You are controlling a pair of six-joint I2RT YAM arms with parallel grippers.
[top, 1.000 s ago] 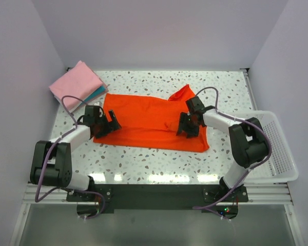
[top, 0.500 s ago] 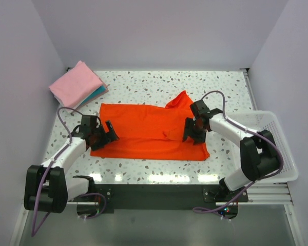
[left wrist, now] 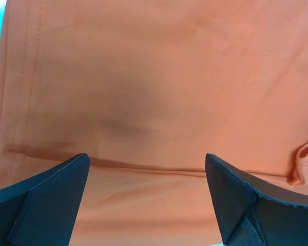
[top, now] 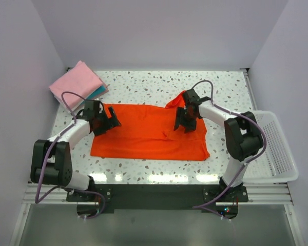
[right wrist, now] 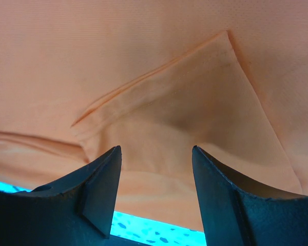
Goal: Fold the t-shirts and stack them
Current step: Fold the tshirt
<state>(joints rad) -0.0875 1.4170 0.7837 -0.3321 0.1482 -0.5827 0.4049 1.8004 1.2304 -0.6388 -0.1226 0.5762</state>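
One orange-red t-shirt (top: pixel 149 136) lay spread at the middle of the surface (top: pixel 143 82); one folded pink shirt (top: pixel 76 82) sat on one teal shirt (top: pixel 99 93) upper left, one white basket (top: pixel 280 154) at right. Only the wrist views showed the left jaws wide and the right jaws narrower, both empty over orange cloth. Half a second earlier, both arms had been lower in the frame

Spread shirt (top: pixel 143 134): on desk (top: pixel 143 84), under left end effector (top: pixel 109 122), right end effector (top: pixel 184 123)
Folded shirts (top: pixel 76 84): behind-left of left end effector
Basket (top: pixel 280 154): right of right end effector
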